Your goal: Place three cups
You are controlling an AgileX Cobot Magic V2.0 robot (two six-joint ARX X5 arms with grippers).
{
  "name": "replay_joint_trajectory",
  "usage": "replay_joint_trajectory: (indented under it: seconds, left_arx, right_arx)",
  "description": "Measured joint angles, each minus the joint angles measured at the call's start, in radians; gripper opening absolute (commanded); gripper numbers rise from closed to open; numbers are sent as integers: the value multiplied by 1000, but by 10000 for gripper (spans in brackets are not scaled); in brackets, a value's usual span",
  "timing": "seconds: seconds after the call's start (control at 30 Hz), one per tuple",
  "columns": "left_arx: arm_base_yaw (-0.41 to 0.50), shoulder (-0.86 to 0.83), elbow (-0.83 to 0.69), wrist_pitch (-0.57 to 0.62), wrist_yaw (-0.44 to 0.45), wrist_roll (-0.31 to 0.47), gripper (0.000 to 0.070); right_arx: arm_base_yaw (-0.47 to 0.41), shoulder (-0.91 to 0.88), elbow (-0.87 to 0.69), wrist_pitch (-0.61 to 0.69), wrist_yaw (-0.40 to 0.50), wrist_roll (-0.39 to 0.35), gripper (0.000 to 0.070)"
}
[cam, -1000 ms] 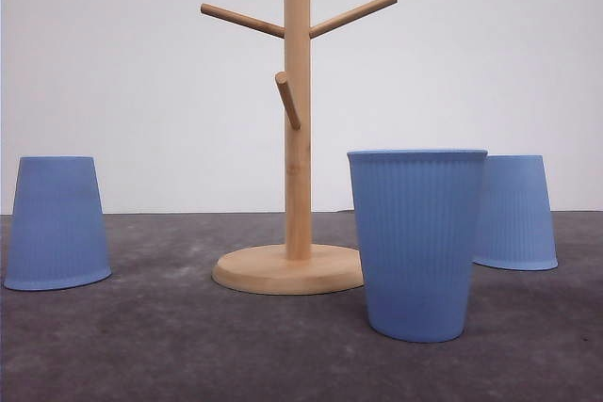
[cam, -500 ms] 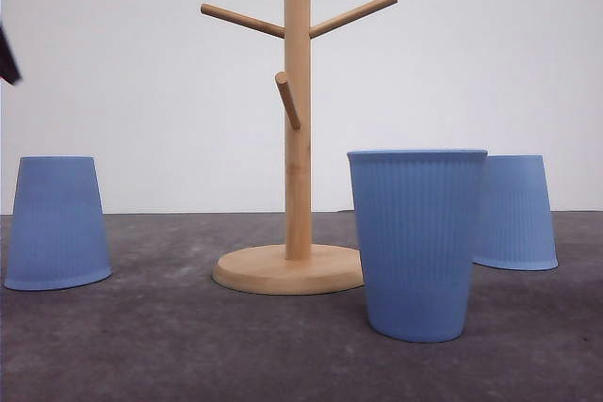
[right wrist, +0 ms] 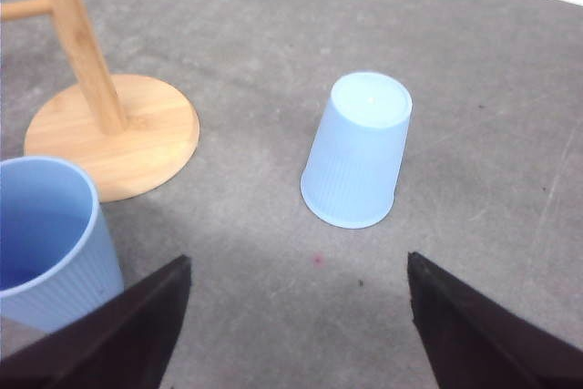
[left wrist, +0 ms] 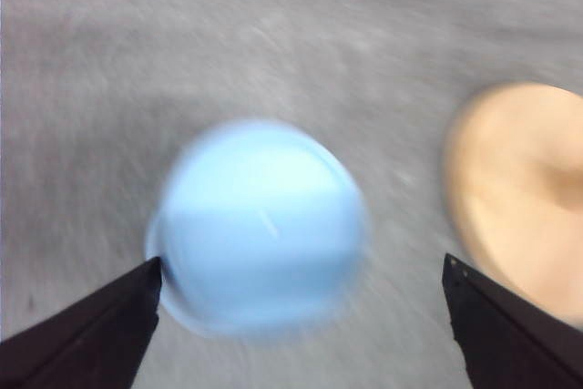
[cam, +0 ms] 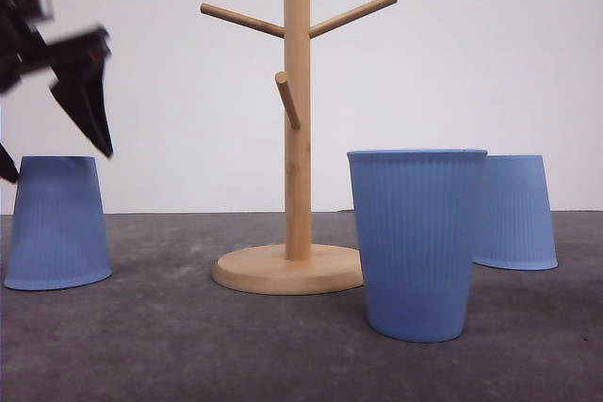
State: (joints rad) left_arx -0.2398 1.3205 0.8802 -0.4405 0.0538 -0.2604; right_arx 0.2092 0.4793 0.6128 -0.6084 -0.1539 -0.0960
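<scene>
- The left tool hangs in the air at the far left of the front view, its dark fingers spread wide and pointing down, with nothing between them.
- Directly below it stands the left cup, upside down on the grey counter. In the left wrist view the cup's flat base faces up between the two finger tips, blurred, and sits nearer one finger than the other.
- The relation that matters: this cup's long axis runs upright, while the tool reaches down at a slant, so a slanting descent would likely bring the fingers to either side of its tapered wall. The off-centre view suggests a small sideways correction may be wanted first.
- Further out, the wooden cup stand rises from its round base mid-counter, its pegs bare.
- Beyond it, the upright cup stands mouth up in front, and the right cup stands inverted just behind it.
- The right tool has its fingers wide apart and empty; it faces the inverted right cup across bare counter, the upright one off to one side.
- The left arm looks much the nearer to its cup.
</scene>
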Motion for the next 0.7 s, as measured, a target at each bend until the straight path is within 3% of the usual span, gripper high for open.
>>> replay_joint_trajectory:
  seconds: [0.2, 0.33, 0.5, 0.7]
  left_arx:
    - [1, 92, 2, 58, -7, 5, 586]
    - [1, 100, 3, 84, -8, 5, 480]
    - [1, 99, 8, 89, -19, 8, 404]
    - [5, 91, 18, 89, -23, 11, 386]
  right_arx:
    - [0, 0, 0, 28, 0, 21, 482]
    - [0, 0, 0, 41, 0, 26, 482]
    - [0, 0, 0, 41, 0, 26, 482]
    - [0, 0, 0, 41, 0, 26, 482]
